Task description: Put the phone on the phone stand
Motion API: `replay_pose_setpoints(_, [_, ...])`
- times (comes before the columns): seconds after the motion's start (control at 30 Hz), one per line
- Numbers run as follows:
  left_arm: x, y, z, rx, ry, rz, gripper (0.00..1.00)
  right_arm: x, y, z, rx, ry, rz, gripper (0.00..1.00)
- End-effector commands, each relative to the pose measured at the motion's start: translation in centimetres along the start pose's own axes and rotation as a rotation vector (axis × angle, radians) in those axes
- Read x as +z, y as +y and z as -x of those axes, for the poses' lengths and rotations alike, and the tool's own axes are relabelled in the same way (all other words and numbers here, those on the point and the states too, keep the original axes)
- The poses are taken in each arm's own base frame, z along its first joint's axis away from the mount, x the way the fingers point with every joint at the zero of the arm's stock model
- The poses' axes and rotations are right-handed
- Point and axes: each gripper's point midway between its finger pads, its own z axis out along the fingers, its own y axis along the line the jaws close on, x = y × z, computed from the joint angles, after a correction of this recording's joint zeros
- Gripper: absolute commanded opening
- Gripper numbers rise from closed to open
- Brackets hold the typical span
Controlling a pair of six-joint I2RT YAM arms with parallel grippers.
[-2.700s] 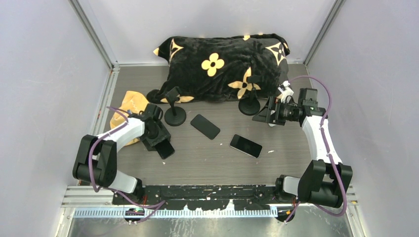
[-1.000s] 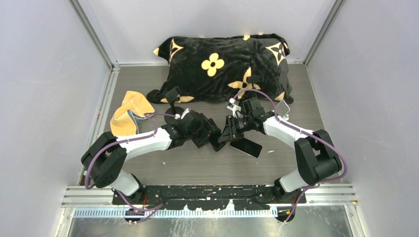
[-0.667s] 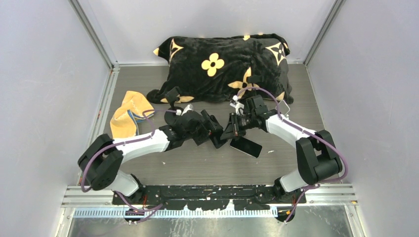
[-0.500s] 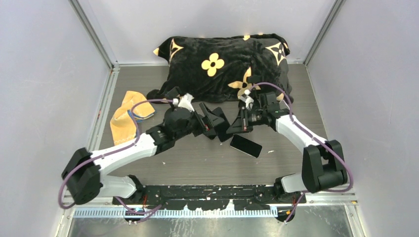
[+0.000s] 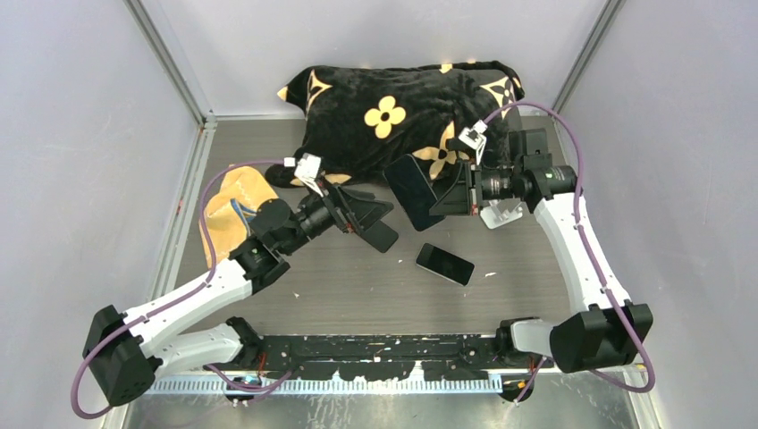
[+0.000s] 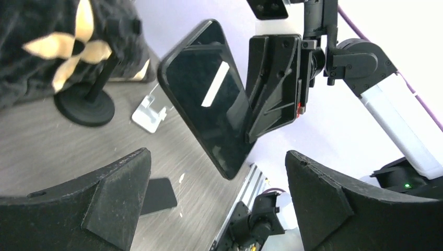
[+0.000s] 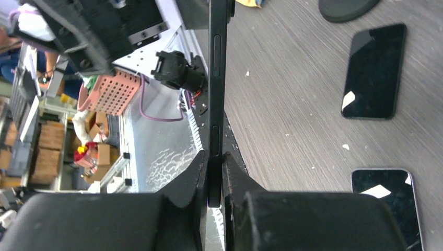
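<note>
My right gripper (image 5: 444, 195) is shut on the lower end of a black phone (image 5: 412, 191) and holds it in the air, tilted, in front of the pillow. The right wrist view shows that phone (image 7: 217, 78) edge-on, clamped between both fingers. My left gripper (image 5: 375, 217) stands wide open just left of it, touching nothing; in its view the phone (image 6: 209, 99) hangs ahead of the spread fingers. A black phone stand (image 6: 86, 104) with a round base and a small white stand (image 6: 150, 112) are on the table behind it.
Two more black phones lie flat on the table, one (image 5: 444, 264) near the middle and one (image 5: 383, 238) under my left gripper. A black pillow with yellow flowers (image 5: 402, 116) fills the back. A yellow cloth (image 5: 234, 201) lies at the left.
The left gripper opened and drew back to the left. The right arm rose and swung to the back right, carrying the phone up from the table's middle.
</note>
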Motion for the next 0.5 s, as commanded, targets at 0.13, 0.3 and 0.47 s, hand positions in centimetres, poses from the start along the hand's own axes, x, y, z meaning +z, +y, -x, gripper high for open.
replay_pose_setpoints(0.13, [-0.9,-9.5,5.8,0.1,-0.146,-0.398,0.98,-2.8,9.0,3.3,-0.287,-0.101,0.156,0.01])
replay_pose_setpoints(0.3, [-0.7,-11.3,6.6,0.033,-0.159,-0.484,0.83,-3.5,11.9,7.3,-0.293,-0.245,0.196,0.01])
replay_pose_setpoints(0.47, [0.2,-12.7,6.5,-0.006,-0.127,-0.564,0.66,-4.5,15.7,9.4,-0.353,-0.367,0.29,0.01])
